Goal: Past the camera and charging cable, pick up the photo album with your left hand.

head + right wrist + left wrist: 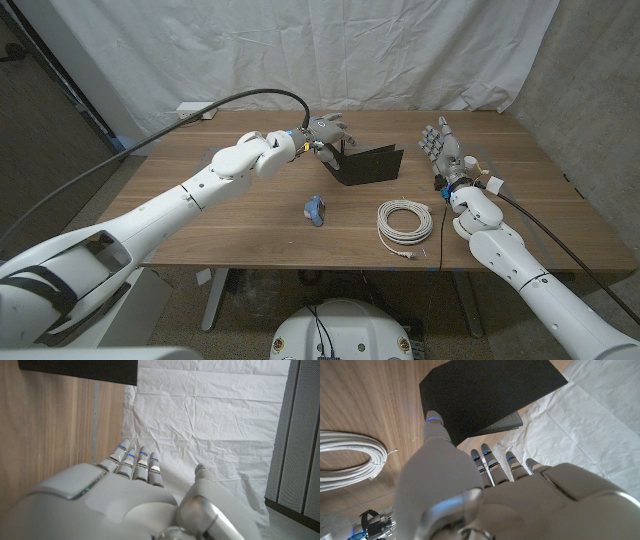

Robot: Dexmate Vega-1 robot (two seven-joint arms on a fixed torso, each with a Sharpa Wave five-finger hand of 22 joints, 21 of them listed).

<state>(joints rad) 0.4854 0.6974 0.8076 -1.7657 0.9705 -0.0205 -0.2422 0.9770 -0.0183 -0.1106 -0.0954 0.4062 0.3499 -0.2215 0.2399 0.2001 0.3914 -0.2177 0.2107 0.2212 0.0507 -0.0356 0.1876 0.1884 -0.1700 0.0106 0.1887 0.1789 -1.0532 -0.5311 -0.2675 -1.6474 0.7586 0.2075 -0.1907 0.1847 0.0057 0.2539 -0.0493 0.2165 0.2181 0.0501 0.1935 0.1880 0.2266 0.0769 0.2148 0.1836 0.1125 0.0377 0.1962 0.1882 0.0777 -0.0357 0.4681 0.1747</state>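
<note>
Reaching over the far side of the bench (200, 225), with the left hand (325, 131) at the left end of the photo album (366, 165). Black album, standing open like a tent past the small blue camera (315, 210) and the white coiled charging cable (405, 220), both nearer the robot's side of the bench. From the left wrist view, fingers (490, 462) spread and extended just behind the album's edge, thumb reaching toward the dark cover; touching or merely close, cannot tell. Nothing plainly clamped, so read as open and not yet holding.

Right hand (441, 145) upright near the album's right end, fingers loosely apart, holding nothing.

Risks from here, as a judgement:
- Closing on one cover only. Album stands propped on its edges, so a pinch on a single flap would likely let the other swing down or the whole thing fold and slip.
- Pushing rather than gripping. Thumb pressure against the slanted cover before the fingers wrap behind could tip the tent flat or slide it toward the right hand.
- Smooth dark cover, probably slick; a shallow fingertip hold could slip on the lift.
- Forearm passing left of the camera and cable; a low return path veering right could sweep the camera off its spot.

Deeper wrap around both covers near the spine looks safer before lifting.
</note>
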